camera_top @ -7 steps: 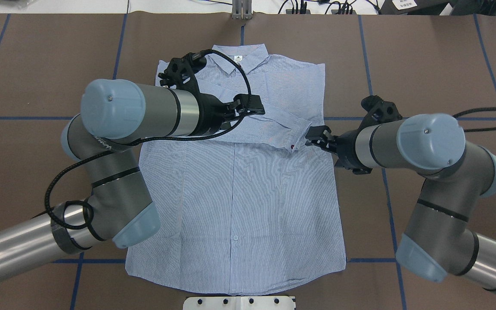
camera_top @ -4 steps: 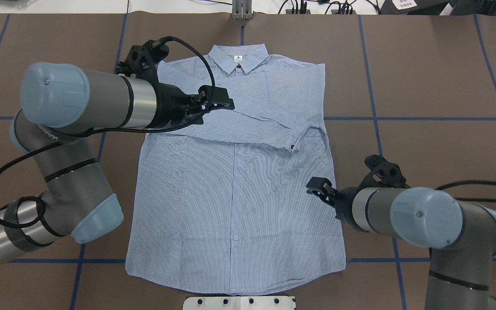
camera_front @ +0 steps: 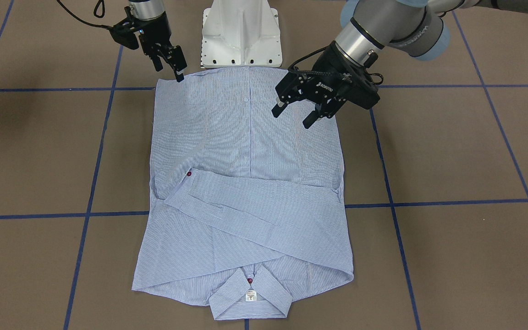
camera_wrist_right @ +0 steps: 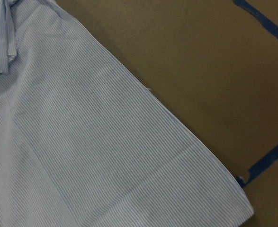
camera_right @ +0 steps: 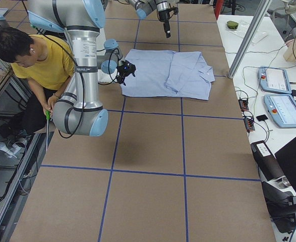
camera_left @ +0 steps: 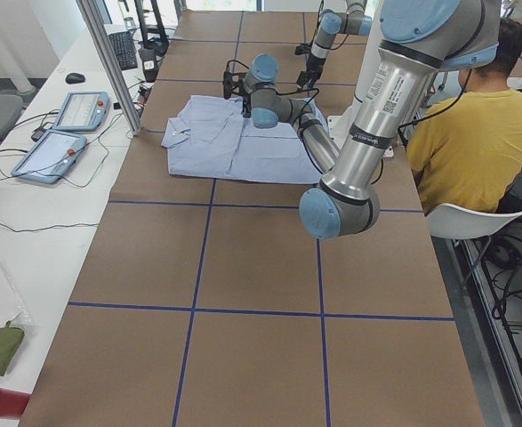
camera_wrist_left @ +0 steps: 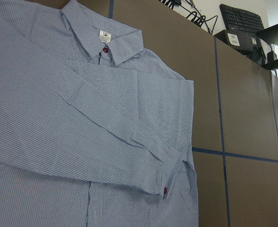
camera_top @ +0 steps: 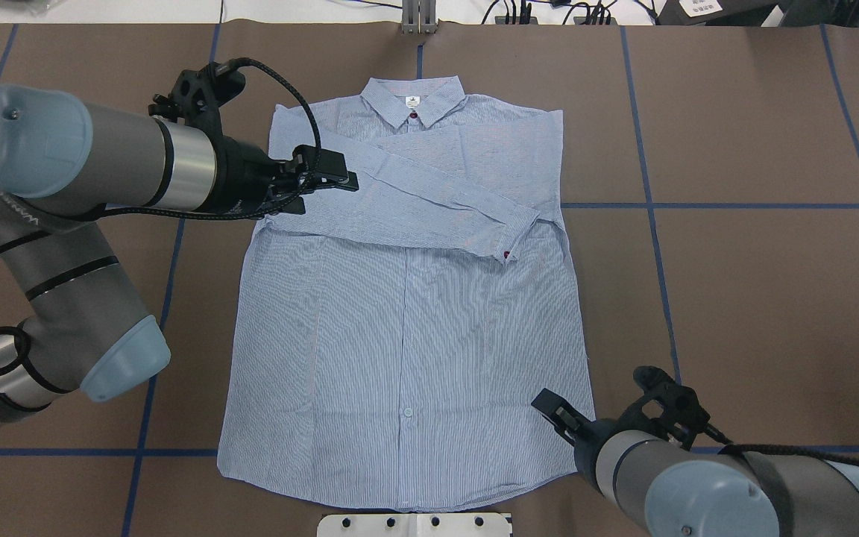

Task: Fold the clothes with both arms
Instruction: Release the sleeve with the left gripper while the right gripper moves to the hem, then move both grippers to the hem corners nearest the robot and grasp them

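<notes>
The light blue striped shirt lies flat, front up, on the brown table, with its collar at the far side. Both sleeves are folded across the chest, and a cuff with a red button lies on top. My left gripper is open and empty and hovers above the shirt's left shoulder area; it also shows in the front-facing view. My right gripper is open and empty, just off the shirt's near right hem corner. The right wrist view shows that hem corner.
The white pedestal base stands at the table's near edge, behind the hem. Blue tape lines cross the table. A person in a yellow shirt sits by the robot. Tablets lie on the white side table past the collar.
Both grippers have left the folded sleeve. The left arm drew back to the left, over the shoulder. The right arm swung toward the robot, down to the near right hem corner.
</notes>
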